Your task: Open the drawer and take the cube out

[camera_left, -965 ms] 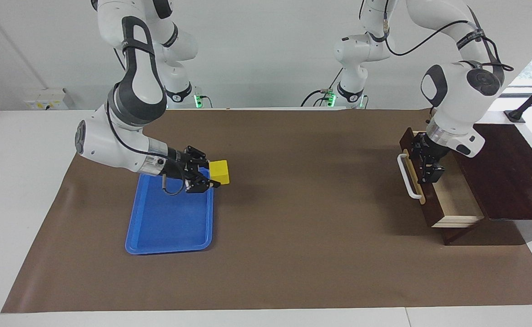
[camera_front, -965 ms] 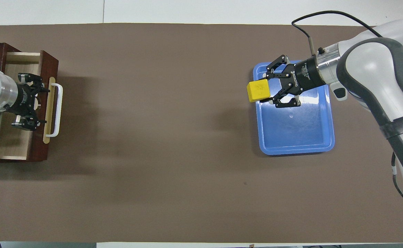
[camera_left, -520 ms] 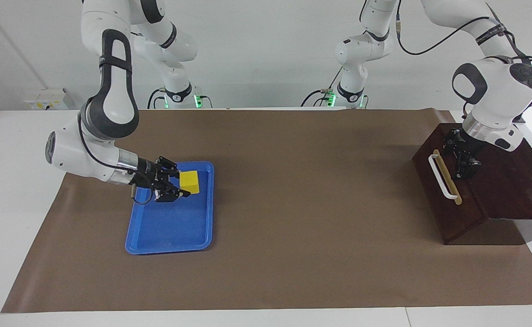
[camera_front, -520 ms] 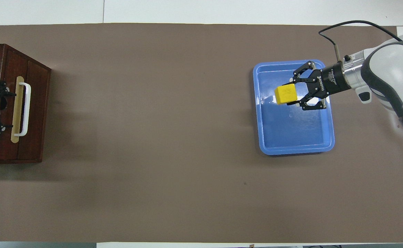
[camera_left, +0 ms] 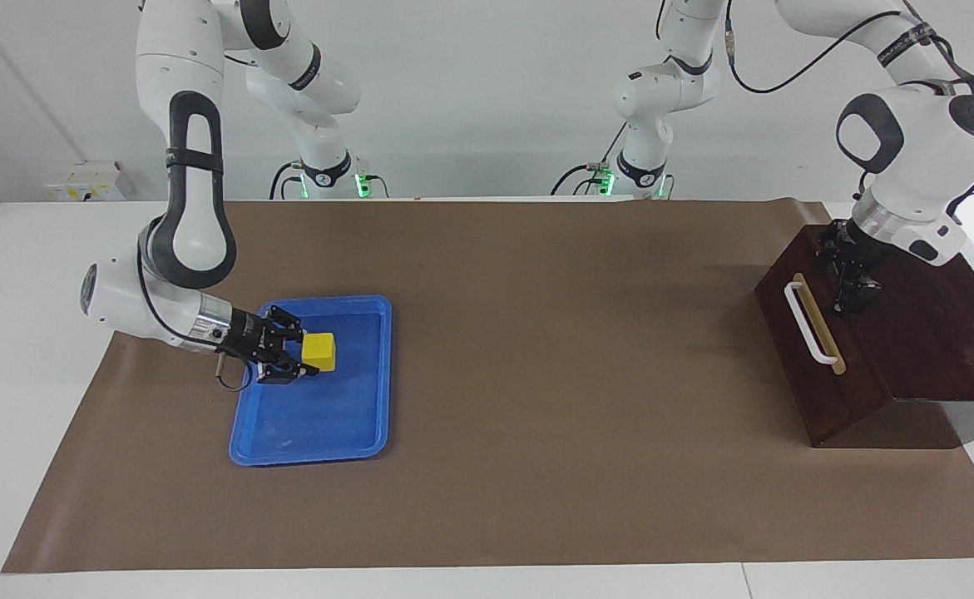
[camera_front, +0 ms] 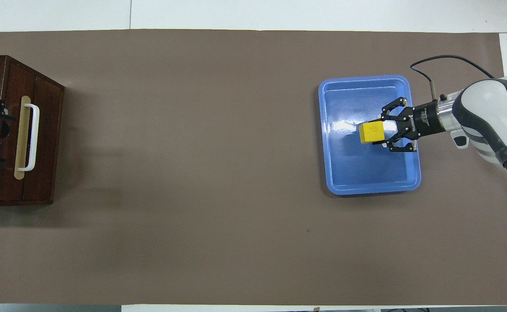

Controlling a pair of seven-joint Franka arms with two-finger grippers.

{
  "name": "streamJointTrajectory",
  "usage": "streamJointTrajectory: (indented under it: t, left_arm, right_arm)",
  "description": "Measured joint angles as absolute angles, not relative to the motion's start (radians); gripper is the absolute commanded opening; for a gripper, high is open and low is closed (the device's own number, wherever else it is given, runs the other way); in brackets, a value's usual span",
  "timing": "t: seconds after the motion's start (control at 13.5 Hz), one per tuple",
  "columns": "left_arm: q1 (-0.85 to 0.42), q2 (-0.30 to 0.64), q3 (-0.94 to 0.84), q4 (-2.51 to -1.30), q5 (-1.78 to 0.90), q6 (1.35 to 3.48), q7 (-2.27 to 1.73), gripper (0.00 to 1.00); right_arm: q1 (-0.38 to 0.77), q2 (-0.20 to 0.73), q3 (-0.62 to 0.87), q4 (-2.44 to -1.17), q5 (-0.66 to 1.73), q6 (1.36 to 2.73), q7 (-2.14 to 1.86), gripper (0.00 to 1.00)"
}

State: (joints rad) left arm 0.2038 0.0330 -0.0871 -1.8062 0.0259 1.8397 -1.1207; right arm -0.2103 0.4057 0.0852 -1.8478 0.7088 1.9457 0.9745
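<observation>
- Brown paper [camera_left: 578, 374] covers the white table [camera_left: 4, 333], and both arms reach out over it from their bases at the wall.
- Nearest the robots, at the left arm's end, the left gripper [camera_left: 848, 287] hangs over the top of the dark wooden box [camera_left: 936, 333], just above the drawer front. Its fingers are spread and hold nothing, and this arm is moving.
- The drawer [camera_left: 798, 349] is pushed in, flush with the box. Its white handle [camera_left: 808, 324] faces the middle of the table.
- A little farther out, at the right arm's end, the right gripper [camera_left: 310, 358] is clamped on the yellow cube [camera_left: 318, 352].
- The right arm comes in at a slant, so the fingers point half down, half sideways toward the middle of the table, with the cube at their tips.
- The cube is low over the middle of the blue tray [camera_left: 308, 456], inside its rim. Whether it touches the tray floor I cannot tell.
- The coming move looks like a release. What matters is the gap beneath the cube, because bare tray floor lies on every side of it.
- Nothing stands in the way. The tray holds nothing else, and the box is well apart from it.
- Farther from the robots lies only bare paper.
</observation>
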Motion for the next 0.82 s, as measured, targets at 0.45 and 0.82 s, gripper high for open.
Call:
streamJointTrajectory:
  t: [0.45,0.82]
  left_arm:
    - [0.078,-0.023,-0.095,-1.713,0.025,1.595,-0.585,1.00]
    - [0.062,-0.019,-0.095,-1.711,0.025,1.587,-0.305,1.00]
  right_arm:
    - [-0.213,0.414,0.088,-1.898,0.721,1.997,0.971,0.00]
    - [-0.211,0.414,0.096,-1.956,0.726,2.065,0.908,0.00]
